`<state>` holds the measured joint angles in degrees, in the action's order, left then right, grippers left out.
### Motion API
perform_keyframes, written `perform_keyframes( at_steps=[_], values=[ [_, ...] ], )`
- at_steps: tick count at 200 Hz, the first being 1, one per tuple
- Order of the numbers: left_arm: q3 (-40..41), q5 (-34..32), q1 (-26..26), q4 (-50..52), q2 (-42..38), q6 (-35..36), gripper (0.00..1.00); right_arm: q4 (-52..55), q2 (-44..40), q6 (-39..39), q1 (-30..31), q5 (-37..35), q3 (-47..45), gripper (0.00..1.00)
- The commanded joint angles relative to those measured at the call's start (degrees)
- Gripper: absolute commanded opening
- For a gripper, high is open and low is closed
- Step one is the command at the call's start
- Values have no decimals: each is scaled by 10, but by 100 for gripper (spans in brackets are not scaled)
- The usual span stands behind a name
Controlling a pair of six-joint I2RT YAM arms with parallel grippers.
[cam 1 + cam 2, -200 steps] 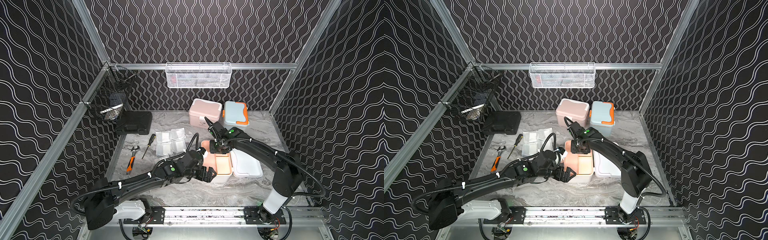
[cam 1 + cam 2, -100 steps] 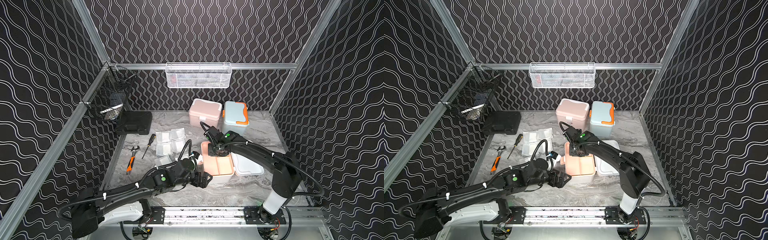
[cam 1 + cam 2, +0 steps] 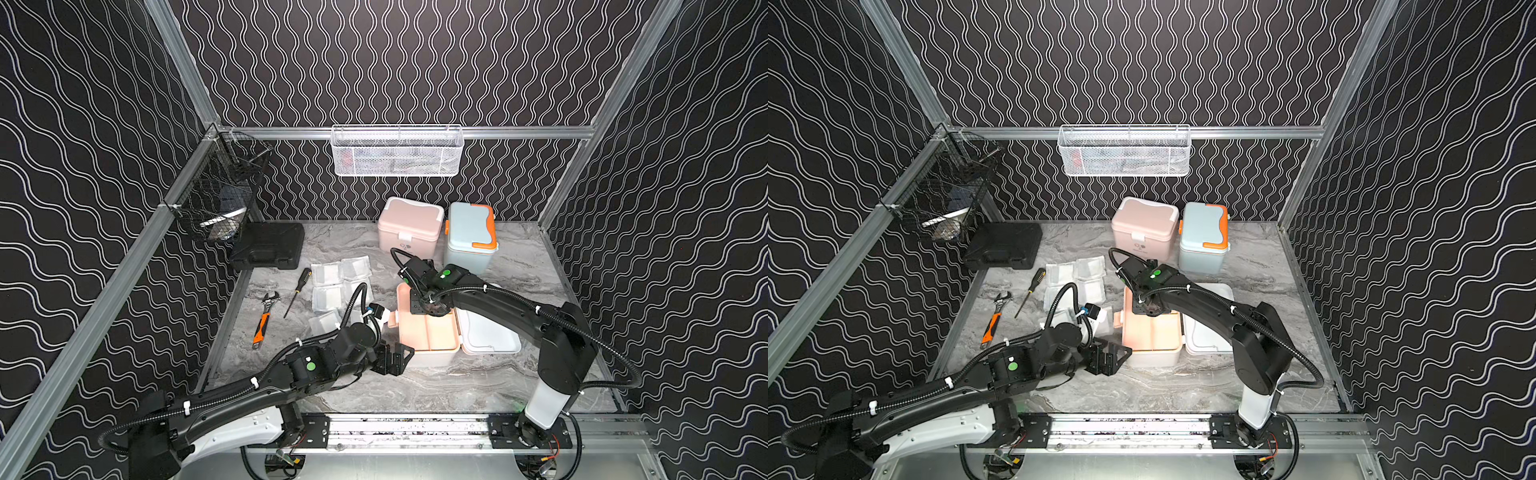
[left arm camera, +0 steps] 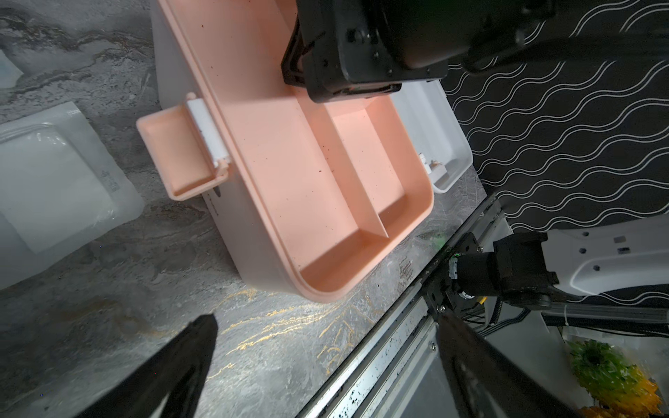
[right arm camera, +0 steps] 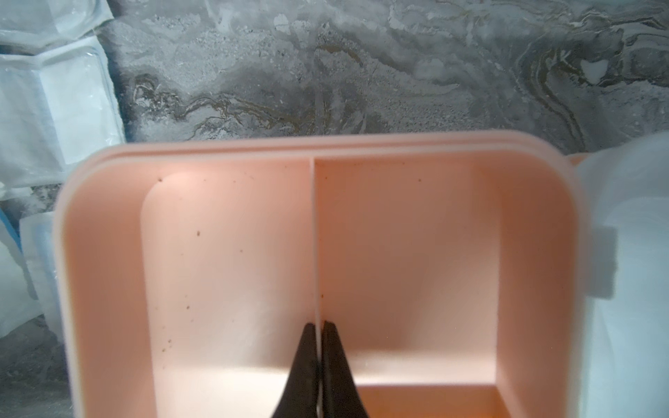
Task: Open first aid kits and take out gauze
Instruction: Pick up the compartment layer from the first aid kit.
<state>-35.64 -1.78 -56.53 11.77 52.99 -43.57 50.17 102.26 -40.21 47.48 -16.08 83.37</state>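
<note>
Hovering the left gripper [image 3: 400, 360] low over the grey marbled tabletop [image 3: 415, 390] on the near side, jaws spread wide and gripping nothing, just beside the near left corner of the white boxy plastic first aid kit with peach trim [image 3: 428, 360]. Pinching the thin upright divider [image 5: 314, 235] of that kit's peach plastic inner tray [image 3: 432, 336] with the right gripper [image 5: 318, 325], jaws closed on it from above near the tray's far end. Showing the kit's white lid [image 3: 490, 338] lying open beside the tray on the right. Showing the flat square white gauze packets in clear wrapping [image 3: 340, 278] clustered on the tabletop left of the open kit, several touching. Showing, further left, an orange-handled wrench [image 3: 263, 320] and a dark-handled screwdriver [image 3: 297, 291]. Showing, closed and side by side at the back, the pink boxy plastic kit [image 3: 409, 226] and the pale blue-grey kit with orange trim [image 3: 469, 237], with a flat black hard case [image 3: 268, 245] at the far left.
</note>
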Motion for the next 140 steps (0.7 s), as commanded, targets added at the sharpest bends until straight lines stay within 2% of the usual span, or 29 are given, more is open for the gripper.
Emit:
perform_keyframes(
  at_steps=[1,140],
  values=[
    [0,-15,0,-1,-3,-10,99,46,14,-26,6,27,-1,0],
    [3,-26,1,-15,-9,-8,99,59,-37,-20,22,-18,20,0]
  ],
)
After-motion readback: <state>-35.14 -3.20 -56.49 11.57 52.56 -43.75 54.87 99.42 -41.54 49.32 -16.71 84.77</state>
